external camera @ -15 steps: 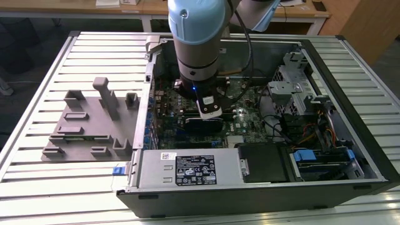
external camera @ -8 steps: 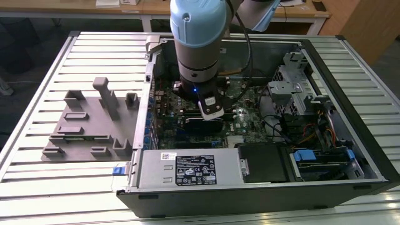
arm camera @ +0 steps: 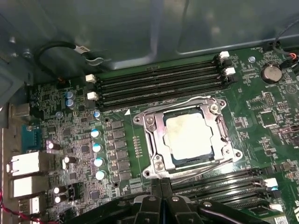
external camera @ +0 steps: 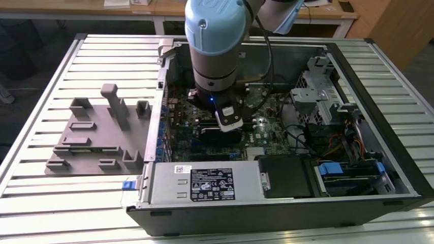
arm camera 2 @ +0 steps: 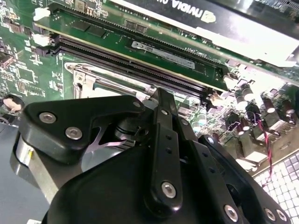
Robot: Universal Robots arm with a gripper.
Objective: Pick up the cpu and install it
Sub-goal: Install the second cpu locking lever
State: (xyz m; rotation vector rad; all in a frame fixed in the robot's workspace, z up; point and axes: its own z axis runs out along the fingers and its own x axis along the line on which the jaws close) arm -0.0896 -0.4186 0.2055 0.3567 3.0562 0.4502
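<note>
The cpu (arm camera: 189,135) is a pale silver square lying flat inside the metal socket frame (arm camera: 152,140) on the green motherboard (arm camera: 56,93); this is in the first wrist view. My gripper (arm camera: 161,196) hovers just off one side of the socket. Its two black fingers are pressed together with nothing between them. In the exterior view the arm reaches down into the open computer case (external camera: 379,152), and the gripper (external camera: 222,133) hangs low over the board's middle. The second wrist view shows the gripper's black linkage in front of a corner of the socket frame (arm camera 2: 91,79).
Black memory slots (arm camera: 159,81) run along two sides of the socket. A graphics card (arm camera 2: 210,23) stands beyond one row. Capacitors (arm camera: 97,154) and rear ports (arm camera: 28,168) crowd the board's edge. A grey fixture block (external camera: 95,137) sits on the slatted table at the exterior view's left.
</note>
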